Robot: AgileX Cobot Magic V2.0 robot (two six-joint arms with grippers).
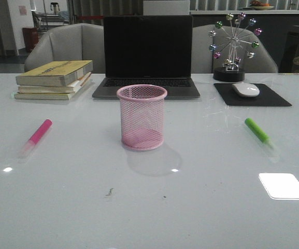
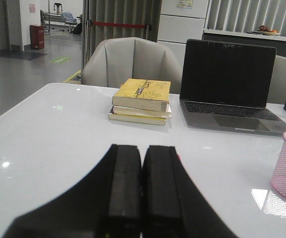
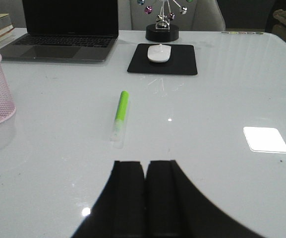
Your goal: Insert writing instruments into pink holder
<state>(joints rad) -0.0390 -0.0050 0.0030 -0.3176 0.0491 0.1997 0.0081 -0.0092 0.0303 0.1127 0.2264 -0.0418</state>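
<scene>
Pink holder [image 1: 142, 116] stands empty between both highlighters [image 1: 39, 132] [image 1: 256, 130].

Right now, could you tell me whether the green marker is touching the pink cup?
Apart. The front view shows the green marker lying well right of the pink cup, bare table between.

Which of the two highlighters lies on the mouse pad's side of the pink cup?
The lime green highlighter, lying right of the pink cup near the mouse pad; the hot pink highlighter lies on the book side.
</scene>
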